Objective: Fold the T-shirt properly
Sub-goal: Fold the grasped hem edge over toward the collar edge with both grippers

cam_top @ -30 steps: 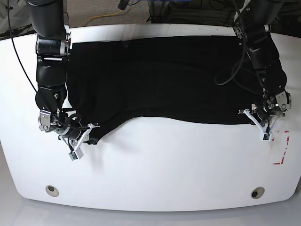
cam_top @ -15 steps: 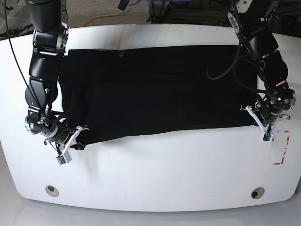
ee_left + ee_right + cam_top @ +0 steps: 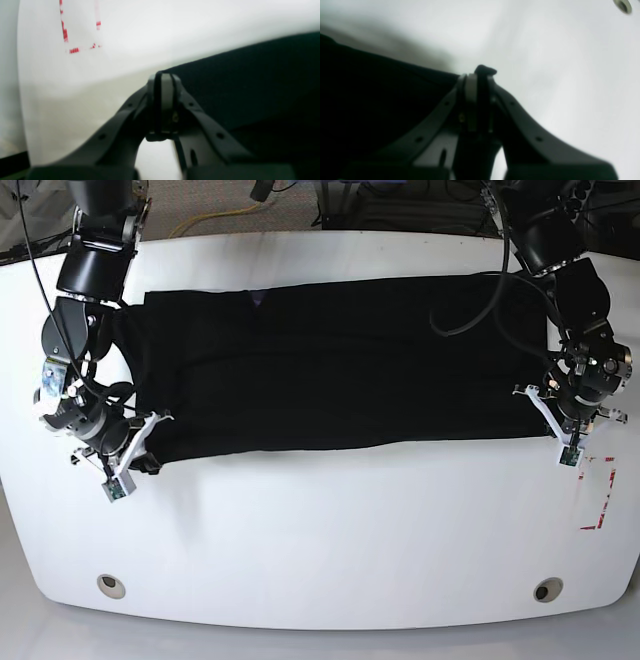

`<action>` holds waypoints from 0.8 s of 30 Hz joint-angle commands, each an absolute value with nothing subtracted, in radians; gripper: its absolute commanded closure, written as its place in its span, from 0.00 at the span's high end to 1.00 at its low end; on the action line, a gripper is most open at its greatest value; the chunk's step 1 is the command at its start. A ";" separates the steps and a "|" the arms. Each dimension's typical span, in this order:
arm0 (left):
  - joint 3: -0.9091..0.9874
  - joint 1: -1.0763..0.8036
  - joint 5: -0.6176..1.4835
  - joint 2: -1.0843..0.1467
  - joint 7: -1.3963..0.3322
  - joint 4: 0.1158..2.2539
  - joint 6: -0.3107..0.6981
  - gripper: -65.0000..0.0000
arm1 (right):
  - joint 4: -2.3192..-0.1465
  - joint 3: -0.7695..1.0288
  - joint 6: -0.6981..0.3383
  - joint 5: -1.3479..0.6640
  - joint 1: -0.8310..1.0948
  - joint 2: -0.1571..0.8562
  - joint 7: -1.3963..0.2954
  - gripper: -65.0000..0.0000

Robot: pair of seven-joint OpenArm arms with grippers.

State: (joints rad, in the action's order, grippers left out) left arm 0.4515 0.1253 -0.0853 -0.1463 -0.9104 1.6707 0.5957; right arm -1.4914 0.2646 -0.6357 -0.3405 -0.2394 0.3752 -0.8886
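Observation:
The black T-shirt (image 3: 340,365) lies spread wide across the white table (image 3: 330,530), with a purple patch (image 3: 258,298) showing at its far edge. My left gripper (image 3: 538,430) is shut on the shirt's near right corner; in the left wrist view the pinched black edge runs between the closed fingers of the left gripper (image 3: 162,75), and the T-shirt (image 3: 250,82) fills the right side. My right gripper (image 3: 150,461) is shut on the near left corner. In the right wrist view a bit of fabric pokes out at the tips of the right gripper (image 3: 481,72), with the T-shirt (image 3: 375,100) to its left.
Red tape marks (image 3: 600,498) sit on the table at the right, also in the left wrist view (image 3: 75,37). Two round holes (image 3: 111,584) (image 3: 546,589) lie near the front edge. Cables hang behind the table's far edge.
Both grippers have moved up with the shirt's corners. The sagging near edge is now pulled into a nearly straight line and the shirt lies flatter and wider.

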 commanded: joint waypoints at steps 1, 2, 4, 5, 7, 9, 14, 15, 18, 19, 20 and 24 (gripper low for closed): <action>0.452 0.099 -0.082 -0.156 -0.897 1.750 0.591 0.00 | -1.567 0.286 -0.631 -0.340 -0.226 0.395 -0.901 0.04; 0.452 0.085 -0.082 -0.156 -0.897 1.761 0.591 0.00 | -1.583 0.288 -0.631 -0.340 -0.209 0.395 -0.905 0.04; 0.452 0.051 -0.082 -0.156 -0.897 1.778 0.591 0.00 | -1.624 0.288 -0.631 -0.340 -0.168 0.395 -0.911 0.04; 0.452 0.035 -0.082 -0.156 -0.897 1.782 0.591 0.00 | -1.646 0.288 -0.631 -0.340 -0.145 0.395 -0.912 0.04; 0.450 0.002 -0.082 -0.156 -0.897 1.793 0.591 0.00 | -1.679 0.288 -0.631 -0.340 -0.104 0.395 -0.912 0.04; 0.450 -0.036 -0.082 -0.156 -0.897 1.816 0.591 0.00 | -1.705 0.288 -0.631 -0.340 -0.064 0.395 -0.912 0.04; 0.450 -0.127 -0.082 -0.156 -0.898 1.865 0.591 0.00 | -1.738 0.289 -0.630 -0.340 0.015 0.394 -0.912 0.04; 0.450 -0.142 -0.082 -0.156 -0.898 1.867 0.591 0.00 | -1.739 0.289 -0.630 -0.340 0.027 0.394 -0.912 0.04; 0.450 -0.185 -0.082 -0.156 -0.898 1.867 0.591 0.00 | -1.736 0.291 -0.630 -0.340 0.056 0.394 -0.912 0.05; 0.450 -0.199 -0.082 -0.156 -0.898 1.867 0.591 0.00 | -1.735 0.303 -0.630 -0.340 0.067 0.394 -0.912 0.05; 0.450 -0.214 -0.082 -0.157 -0.898 1.867 0.591 0.00 | -1.735 0.331 -0.630 -0.340 0.082 0.394 -0.912 0.05; 0.450 -0.257 -0.082 -0.162 -0.898 1.865 0.591 0.05 | -1.730 0.406 -0.631 -0.331 0.114 0.361 -0.912 0.05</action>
State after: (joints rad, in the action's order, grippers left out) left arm 0.4477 -0.2485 -0.0753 -0.1432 -0.9115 1.8458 0.5991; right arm -1.7164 0.3805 -0.6346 -0.3367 0.1154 0.3538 -0.9257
